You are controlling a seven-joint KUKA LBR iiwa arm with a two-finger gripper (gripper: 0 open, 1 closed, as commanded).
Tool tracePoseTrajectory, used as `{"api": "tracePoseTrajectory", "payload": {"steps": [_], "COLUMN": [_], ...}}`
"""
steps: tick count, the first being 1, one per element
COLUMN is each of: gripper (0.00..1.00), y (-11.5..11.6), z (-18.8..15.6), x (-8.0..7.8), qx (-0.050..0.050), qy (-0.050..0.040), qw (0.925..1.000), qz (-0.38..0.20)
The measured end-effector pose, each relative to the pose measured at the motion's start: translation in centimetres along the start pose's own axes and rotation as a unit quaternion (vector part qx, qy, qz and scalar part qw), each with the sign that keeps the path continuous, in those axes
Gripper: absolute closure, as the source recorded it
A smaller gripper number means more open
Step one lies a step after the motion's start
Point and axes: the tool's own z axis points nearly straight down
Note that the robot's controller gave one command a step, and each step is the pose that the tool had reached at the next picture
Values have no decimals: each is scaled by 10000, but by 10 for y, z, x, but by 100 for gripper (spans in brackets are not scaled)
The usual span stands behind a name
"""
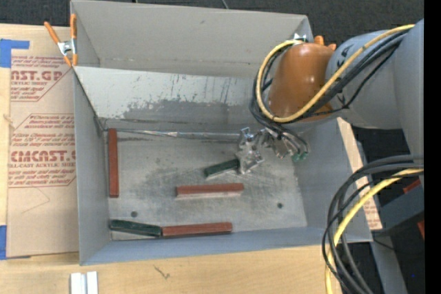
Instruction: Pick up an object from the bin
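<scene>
My gripper (249,155) is low over the bin floor, right of the middle, under the orange cover. A short dark green stick (222,167) lies on the floor pointing left, and its right end meets the gripper's tip. Whether the gripper has hold of it I cannot tell. Just in front of that lies a reddish-brown bar (209,191), flat and apart from the gripper.
Another reddish-brown bar (112,163) lies along the left wall. A third bar (196,229) lies along the front wall, end to end with a dark green piece (134,227). The arm and its cables cover the bin's right side.
</scene>
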Motion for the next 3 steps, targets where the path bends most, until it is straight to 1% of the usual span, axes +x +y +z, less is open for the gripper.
{"api": "tracePoseTrajectory", "payload": {"steps": [1, 2, 3], "gripper": [100, 100, 0], "y": [0, -4, -4], "z": [0, -163, -161], "x": [0, 20, 22], "qx": [0, -45, -58], "qy": [1, 114, 141], "qw": [10000, 9999, 9998], "qz": [-1, -88, -89]}}
